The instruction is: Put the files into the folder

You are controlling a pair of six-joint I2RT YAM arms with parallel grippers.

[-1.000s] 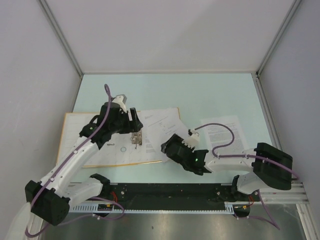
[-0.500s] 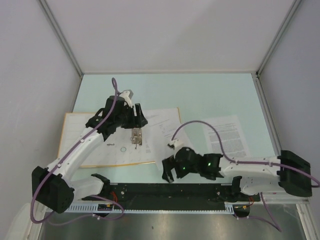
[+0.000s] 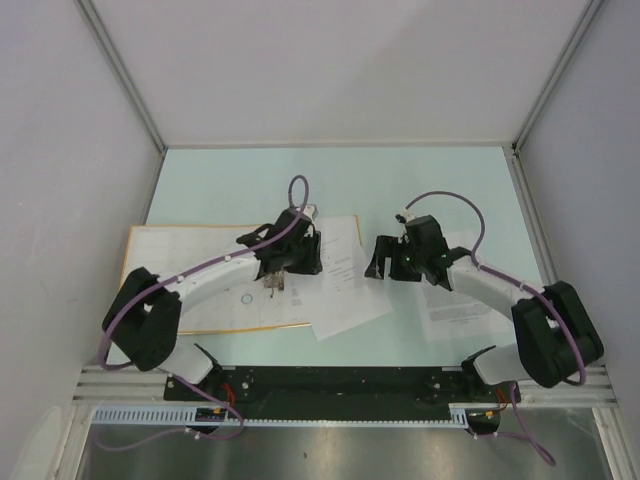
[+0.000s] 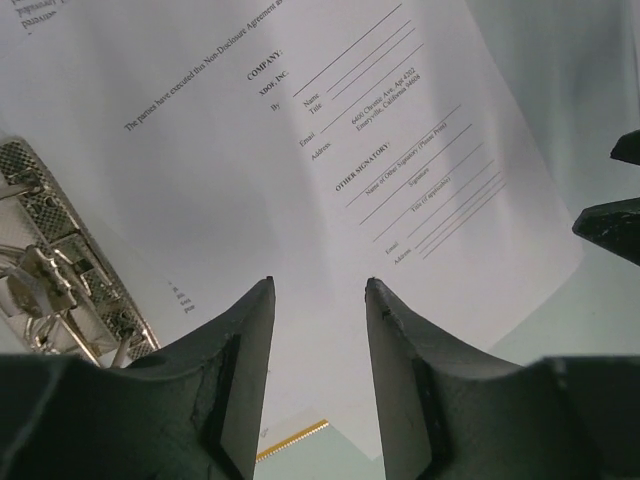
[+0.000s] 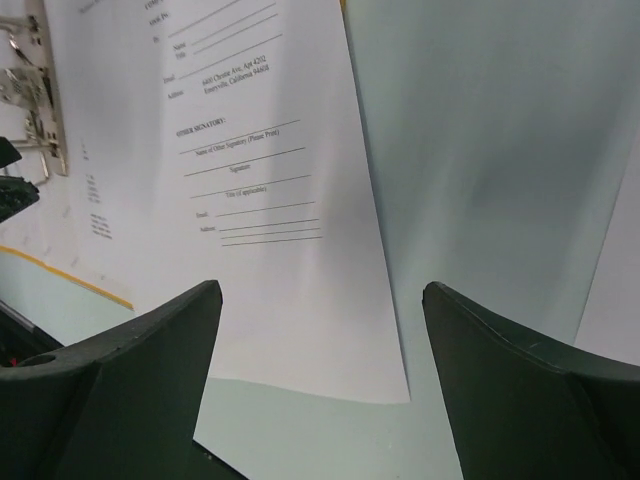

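Note:
The orange-yellow folder lies open at the left, cream inside up, its metal rings a little right of its middle. One white printed sheet lies tilted, partly on the folder's right side and partly on the table. My left gripper hovers open and empty over this sheet, beside the rings. My right gripper is wide open and empty over the sheet's right edge. A second sheet lies at the right under the right arm.
The pale green table is walled by grey panels on three sides. The arms' black base rail runs along the near edge. The two grippers face each other, a small gap apart, over the sheet.
The left gripper has moved right, from over the folder to over the sheet. The right gripper has swung from the front edge up to the sheet's right side. The sheet now lies no more tilted than before.

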